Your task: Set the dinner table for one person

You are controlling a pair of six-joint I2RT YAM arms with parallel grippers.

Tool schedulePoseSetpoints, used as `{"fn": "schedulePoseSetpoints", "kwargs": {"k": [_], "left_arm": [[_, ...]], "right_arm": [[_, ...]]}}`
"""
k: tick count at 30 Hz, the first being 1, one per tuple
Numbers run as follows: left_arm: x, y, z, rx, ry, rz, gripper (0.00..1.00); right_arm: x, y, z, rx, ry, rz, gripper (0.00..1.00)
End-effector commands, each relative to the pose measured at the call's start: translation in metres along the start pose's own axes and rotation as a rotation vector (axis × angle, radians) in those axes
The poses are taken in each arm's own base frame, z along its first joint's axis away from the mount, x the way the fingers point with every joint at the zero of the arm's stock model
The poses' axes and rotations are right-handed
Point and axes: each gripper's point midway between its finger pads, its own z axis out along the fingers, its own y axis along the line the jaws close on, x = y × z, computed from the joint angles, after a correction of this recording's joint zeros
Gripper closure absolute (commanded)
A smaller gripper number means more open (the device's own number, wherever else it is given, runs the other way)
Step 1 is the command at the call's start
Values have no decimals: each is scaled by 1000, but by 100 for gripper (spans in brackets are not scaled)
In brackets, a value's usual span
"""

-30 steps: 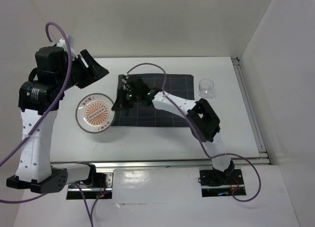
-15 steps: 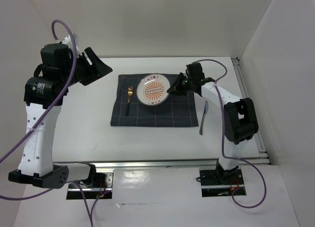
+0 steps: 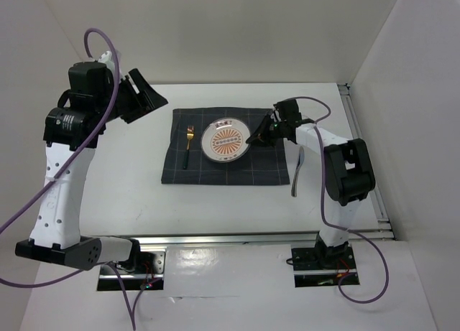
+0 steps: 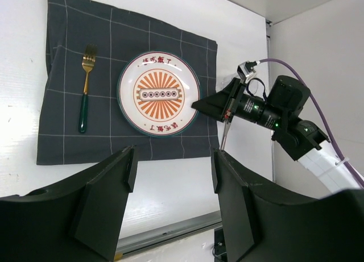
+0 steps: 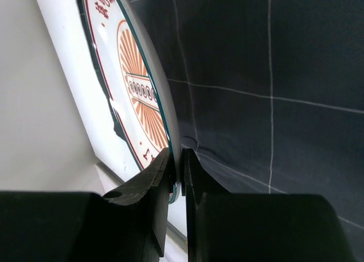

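Dinner table (image 3: 215,202), the large plain white rectangular top with metal rails, carries a dark grid-lined cloth mat (image 3: 215,171) at its middle; take this mat as your reference. Near the mat's centre, held just above the cloth, is the round white plate with an orange sunburst pattern (image 3: 226,141).

The right gripper (image 3: 253,138) is clamped on the plate's right rim. The plate therefore extends leftward from the fingers, along the mat's long side; being round, it has no long axis of its own. A gold fork with a dark green handle (image 3: 188,146) lies on the mat's left part, apart from the plate. A slender silver utensil (image 3: 297,169) lies on bare table just right of the mat.

The left gripper (image 4: 173,159) hangs high beyond the mat's left edge, fingers wide apart and empty, so the right arm is nearer.

The plate's right edge does not yet rest on the cloth. Expect release to need a rightward withdrawal.

Compared with half a second ago, plate and right gripper sit slightly closer to the mat's near edge; fork and utensil are unmoved.
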Motion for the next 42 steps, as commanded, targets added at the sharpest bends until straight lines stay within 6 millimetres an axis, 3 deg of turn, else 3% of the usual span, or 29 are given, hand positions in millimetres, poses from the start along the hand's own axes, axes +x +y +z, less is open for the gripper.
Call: {"fn": "schedulePoseSetpoints", "kwargs": {"k": [1,5,20,21,23,26,27,29,30,36,42], "left_arm": [[-9,-7,3,35,-31,-4,29],[-9,-7,3,35,-31,-4,29],[-5,-1,7,17,-21,-9,29],[-5,-1,7,17,-21,-9,29],[-5,-1,7,17,-21,-9,29],[-3,1,9,12,-14,-10,29],[-2,-1,8,19,-9,-10,29],[-2,-1,8,19,-9,-10,29],[-2,-1,8,19,-9,-10,29],[1,0,10,22,4,-12,29],[2,-1,10,29,9,-12,29]], "right_arm": [[-11,15,3,-86,-19,-31,100],[-10,0,10,-58,-1,-3,100],[0,-21,17,-1,27,5,100],[0,-21,17,-1,27,5,96],[0,-25,17,22,21,12,75],[0,-25,17,22,21,12,55],[0,-25,17,22,21,12,39],[0,-26,17,22,21,1,31],[4,-27,18,38,26,1,21],[-8,-14,5,99,-27,-58,3],[-26,17,-48,126,-156,-149,0]]}}
